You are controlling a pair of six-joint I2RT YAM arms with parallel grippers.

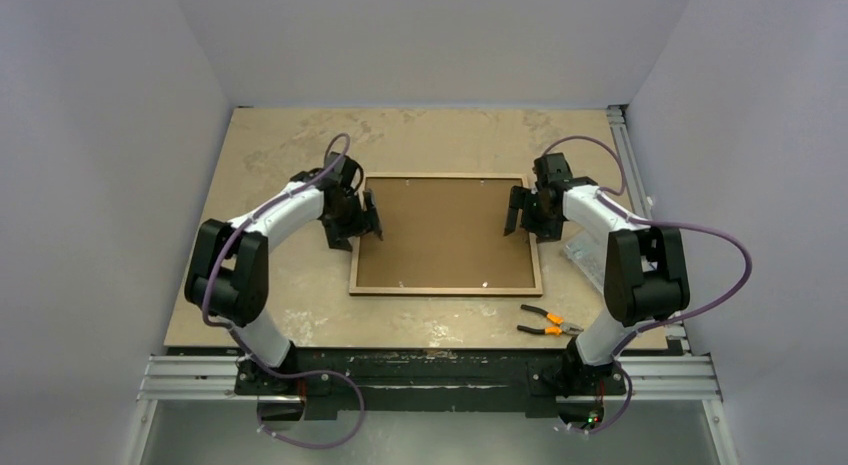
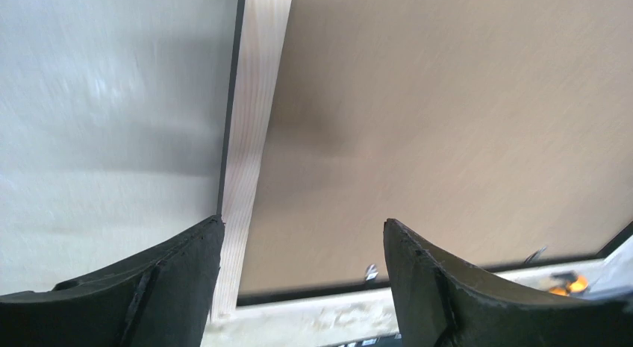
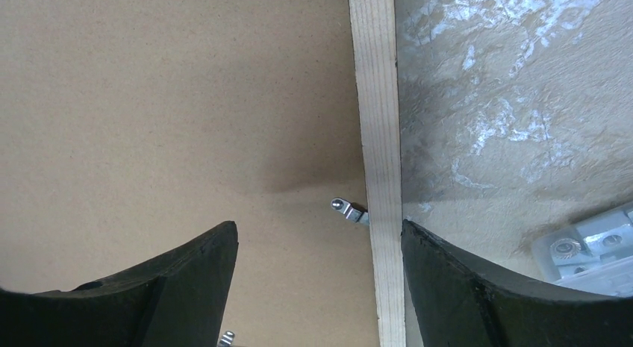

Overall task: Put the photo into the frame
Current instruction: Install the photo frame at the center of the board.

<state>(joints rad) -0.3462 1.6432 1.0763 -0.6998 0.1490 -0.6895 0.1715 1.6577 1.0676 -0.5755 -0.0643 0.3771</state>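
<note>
Frame [image 1: 446, 289], back up on table [image 1: 280, 145], brown backing board [image 1: 445, 235] inset; left gripper [image 1: 372, 217] and right gripper [image 1: 514, 213] both spread, straddling side rails.

I'm driving a robotics lab cell here, not a home or a shop. The table [image 1: 300, 145] is boxed in by plain pale grey panels [image 1: 110, 135] on its left, far and right sides. An aluminium rail [image 1: 440, 377] along its near edge carries two bolted robot arms [image 1: 270, 220] trailing purple cables [image 1: 700, 226]. Orange-handled pliers [image 1: 548, 323] lie near the table's near right corner. A clear plastic box of metal fittings [image 1: 583, 250] lies by its right edge.
</note>
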